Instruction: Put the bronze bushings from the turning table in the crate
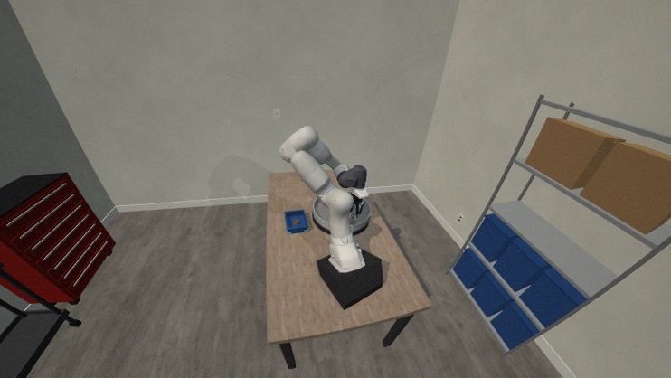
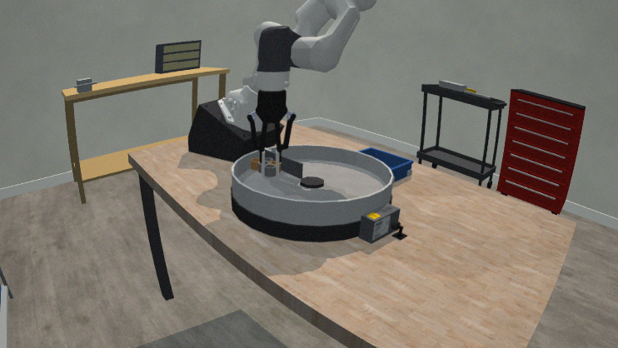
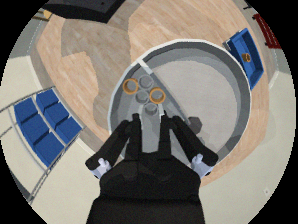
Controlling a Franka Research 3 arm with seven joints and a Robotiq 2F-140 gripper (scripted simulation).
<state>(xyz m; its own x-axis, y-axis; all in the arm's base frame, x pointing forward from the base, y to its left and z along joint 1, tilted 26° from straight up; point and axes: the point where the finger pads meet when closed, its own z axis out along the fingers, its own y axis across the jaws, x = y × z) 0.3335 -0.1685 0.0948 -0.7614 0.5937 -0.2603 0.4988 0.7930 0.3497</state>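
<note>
My gripper (image 1: 357, 215) (image 2: 270, 169) (image 3: 151, 108) points down into the grey-walled turning table (image 2: 311, 214) (image 3: 238, 95). It is open around a steel bushing (image 2: 270, 171) (image 3: 151, 113), with one pad on each side and the bushing on the table floor. A bronze bushing (image 3: 164, 96) stands right behind it, towards the arm's base. Another bronze bushing (image 2: 255, 164) (image 3: 125, 88) stands by the table's wall. Two more steel bushings stand between them. The blue crate (image 1: 289, 229) (image 2: 401, 166) holds a bronze bushing (image 1: 296, 222) (image 3: 246, 58). Contact at the pads is hard to see.
A straight grey divider (image 2: 291, 166) runs beside the bushings inside the turning table, up to a dark hub (image 2: 311, 181). A grey control box (image 2: 379, 223) sits on its outer side. The arm's black base (image 1: 349, 279) stands on the wooden table (image 1: 300, 290).
</note>
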